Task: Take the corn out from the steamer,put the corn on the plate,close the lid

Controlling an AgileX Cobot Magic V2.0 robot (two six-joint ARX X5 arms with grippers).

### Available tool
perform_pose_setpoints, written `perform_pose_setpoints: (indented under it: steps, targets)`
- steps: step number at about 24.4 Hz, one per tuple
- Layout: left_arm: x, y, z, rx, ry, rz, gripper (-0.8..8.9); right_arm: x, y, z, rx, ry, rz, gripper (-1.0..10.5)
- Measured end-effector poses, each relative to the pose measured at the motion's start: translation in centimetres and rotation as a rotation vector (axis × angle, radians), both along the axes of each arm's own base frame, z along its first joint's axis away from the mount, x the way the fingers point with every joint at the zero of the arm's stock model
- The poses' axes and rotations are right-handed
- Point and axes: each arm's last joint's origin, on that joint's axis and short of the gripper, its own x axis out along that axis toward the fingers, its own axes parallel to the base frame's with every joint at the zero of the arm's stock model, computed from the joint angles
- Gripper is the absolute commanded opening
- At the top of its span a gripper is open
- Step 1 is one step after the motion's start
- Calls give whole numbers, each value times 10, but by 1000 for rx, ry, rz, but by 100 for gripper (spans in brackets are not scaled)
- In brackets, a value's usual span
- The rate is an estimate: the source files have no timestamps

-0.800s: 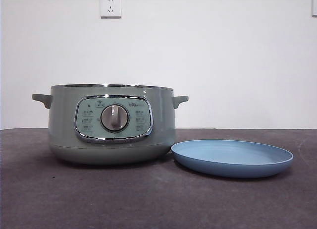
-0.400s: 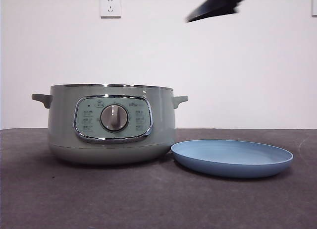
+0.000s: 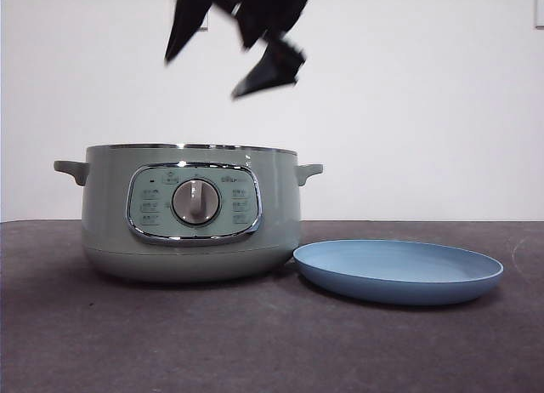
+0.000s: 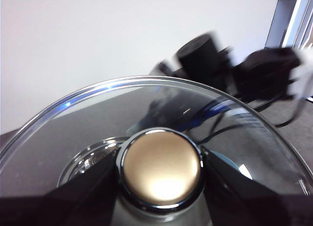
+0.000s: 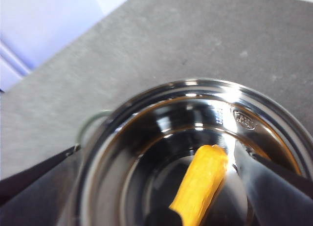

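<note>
The sage-green steamer (image 3: 191,210) stands at the left of the table without its lid. In the right wrist view the yellow-orange corn (image 5: 203,182) lies inside the steamer's shiny pot (image 5: 146,133). My right gripper (image 3: 201,78) hangs open above the steamer's rim, its jaws (image 5: 156,155) spread to either side of the corn without touching it. The light-blue plate (image 3: 398,272) lies bare just right of the steamer. My left gripper (image 4: 161,192) is shut on the round knob (image 4: 161,165) of the glass lid (image 4: 98,118), out of the front view.
The dark grey table (image 3: 255,342) stretches in front of the steamer and plate. A white wall with a socket stands behind. The blurred black right arm (image 4: 220,64) shows beyond the lid in the left wrist view.
The right gripper entered the front view at the upper right, then moved left and down until it hangs over the steamer. Steamer and plate have not moved.
</note>
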Motion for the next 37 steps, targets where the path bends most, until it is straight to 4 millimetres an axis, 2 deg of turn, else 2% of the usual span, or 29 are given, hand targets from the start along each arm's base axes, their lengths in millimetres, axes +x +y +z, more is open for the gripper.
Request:
perform_pose_setpoints:
  steps: [3, 4, 7, 11, 15, 20, 21, 23, 25, 27, 29, 30, 31, 32, 37]
  targets:
    - [-3, 1, 0, -1, -2, 0, -8, 12, 17, -26, -59, 15, -15, 537]
    - [-4, 2, 0, 1, 3, 2, -8, 16, 24, -41, -89, 30, -19, 537]
    - [-5, 2, -2, 7, 16, 7, -8, 24, 30, -69, -152, 56, -48, 537]
    - [-5, 2, -2, 8, 17, 7, -8, 28, 34, -84, -187, 61, -56, 537]
    - [-5, 2, -2, 8, 17, 7, -8, 27, 38, -89, -196, 59, -47, 537]
    - [-5, 2, -2, 8, 17, 7, -8, 31, 42, -112, -230, 89, -40, 534]
    - [-5, 2, -2, 8, 18, 7, -8, 31, 42, -112, -232, 90, -41, 518]
    - [-5, 2, -2, 8, 18, 7, -8, 31, 42, -112, -239, 85, -52, 344]
    - [-5, 2, -2, 8, 19, 7, -8, 31, 42, -112, -241, 86, -52, 323]
    - [-5, 2, -2, 10, 22, 7, -8, 31, 41, -113, -251, 97, -52, 218]
    - [-5, 2, -3, 13, 30, 7, -8, 31, 41, -114, -253, 104, -55, 214]
    - [-5, 2, -3, 13, 32, 7, -8, 31, 41, -114, -252, 107, -58, 140]
    - [-5, 2, -3, 14, 33, 6, -8, 31, 41, -114, -249, 109, -60, 17]
    - [-5, 2, -4, 14, 34, 6, -8, 31, 42, -114, -247, 110, -59, -12]
    - [-5, 2, -5, 19, 48, 7, -8, 33, 43, -113, -232, 93, -61, -12]
